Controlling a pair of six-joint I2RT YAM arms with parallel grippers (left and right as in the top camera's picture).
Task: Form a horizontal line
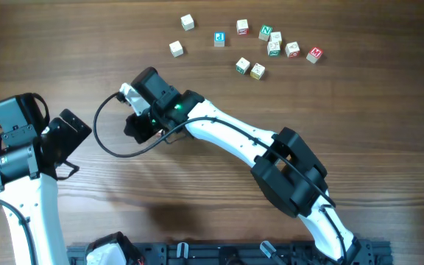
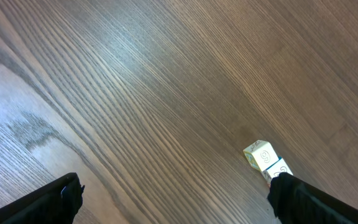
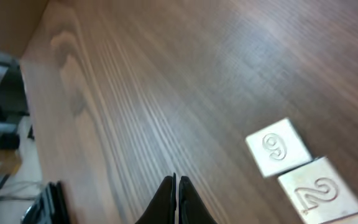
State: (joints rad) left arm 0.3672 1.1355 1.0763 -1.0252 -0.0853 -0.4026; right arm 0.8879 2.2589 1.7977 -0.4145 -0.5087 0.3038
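The right tool (image 3: 178, 185), clenched on nothing, hovers beside the touching "9" cube (image 3: 277, 147) and "2" cube (image 3: 319, 194); the left tool (image 2: 176, 186) hangs released over the table (image 2: 135, 93).

The cubes (image 3: 277, 147) are cream, the grained table (image 2: 166, 93) brown.

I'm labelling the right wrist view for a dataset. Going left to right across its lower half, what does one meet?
right gripper, fingers closed together → cube marked 9 → cube marked 2, right beside the 9
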